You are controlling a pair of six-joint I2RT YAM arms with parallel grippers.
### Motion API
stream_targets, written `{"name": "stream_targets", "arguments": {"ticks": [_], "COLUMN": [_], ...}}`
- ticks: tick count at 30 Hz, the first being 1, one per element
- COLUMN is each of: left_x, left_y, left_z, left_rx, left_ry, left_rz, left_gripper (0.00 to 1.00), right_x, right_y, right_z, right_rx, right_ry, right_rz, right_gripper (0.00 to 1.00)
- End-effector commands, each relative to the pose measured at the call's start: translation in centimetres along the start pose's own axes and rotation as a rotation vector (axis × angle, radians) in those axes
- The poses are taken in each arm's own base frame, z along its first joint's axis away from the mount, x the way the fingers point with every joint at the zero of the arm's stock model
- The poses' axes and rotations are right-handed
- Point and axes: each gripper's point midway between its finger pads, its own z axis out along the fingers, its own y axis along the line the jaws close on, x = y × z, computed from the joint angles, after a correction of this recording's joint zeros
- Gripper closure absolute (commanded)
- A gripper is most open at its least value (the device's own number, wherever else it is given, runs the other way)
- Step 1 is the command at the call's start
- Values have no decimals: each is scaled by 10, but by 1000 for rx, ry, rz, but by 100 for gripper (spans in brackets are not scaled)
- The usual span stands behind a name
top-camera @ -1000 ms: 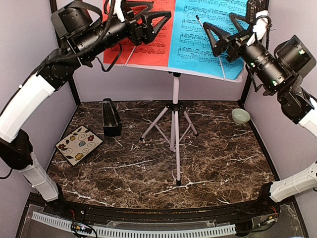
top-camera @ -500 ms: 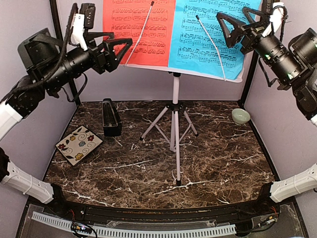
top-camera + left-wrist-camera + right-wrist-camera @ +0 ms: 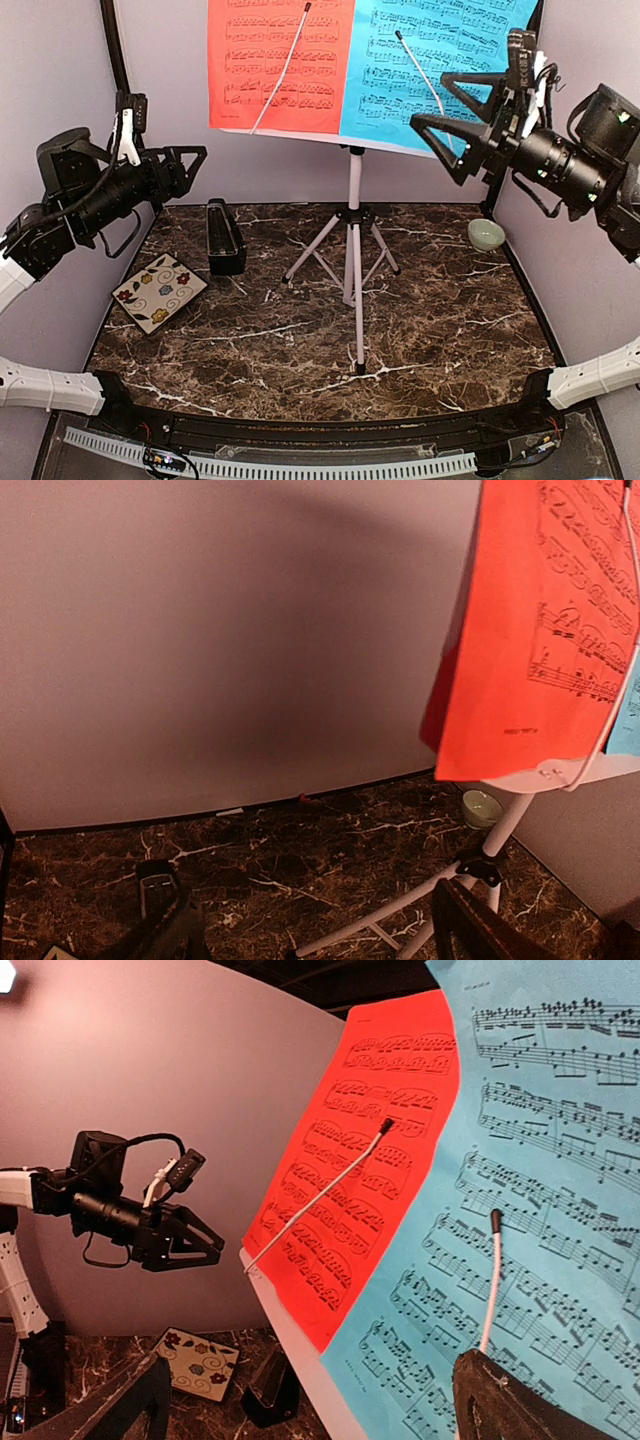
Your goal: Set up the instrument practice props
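Red sheet [image 3: 280, 65] and blue sheet [image 3: 430, 60] are sitting side by side on the stand [image 3: 354, 185]; metronome [image 3: 224, 237] is standing left of it. We are holding left gripper [image 3: 193, 168] and right gripper [image 3: 430, 98] wide, both empty.

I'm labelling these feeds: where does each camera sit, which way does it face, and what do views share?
Top external: above and behind the robot, looking down at the table and music stand; left arm, right arm, left hand, right hand open.
Left wrist: high on the left, facing right toward the red sheet; own fingers at bottom.
Right wrist: high on the right, facing left across the blue sheet; own fingers below, left hand opposite.
All three show the red sheet.
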Motion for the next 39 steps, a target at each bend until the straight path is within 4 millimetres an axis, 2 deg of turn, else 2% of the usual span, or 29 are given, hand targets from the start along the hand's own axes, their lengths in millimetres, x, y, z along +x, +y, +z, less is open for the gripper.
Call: {"name": "stream_targets", "arguments": {"ticks": [1,6,12,17,21,24,27,31,36,39], "left_x": [29,56,103,143,164,177,190,197,199,201], "left_y": [26,65,104,122,132,138,147,151,161,165], "left_z": [2,12,22,31,42,54,68,85,107,123], "left_rx": [-28,-66,-128,-186,-219,-234,-263,-262,-282,-284], "left_ry": [62,101,165,234,275,309,351,361,356,368], "left_rz": [-146,-257,-345,-347,-316,-281,-247,-224,-178,-162], "left_gripper": [19,19,19,19,16,13,11,10,6,1], "right_x": [18,36,58,84,108,141,171,210,244,254], "right_y": [41,71,100,122,142,157,160,158,152,150], "right_z": [0,0,0,5,8,9,12,14,14,13], "right_rx": [-164,-267,-339,-364,-381,-377,-321,-230,-132,-98], "right_ry": [36,93,152,209,225,270,316,377,424,431], "right_rz": [44,60,82,107,173,222,244,261,262,270], "right_gripper": [2,4,5,6,6,6,6,6,4,4]}}
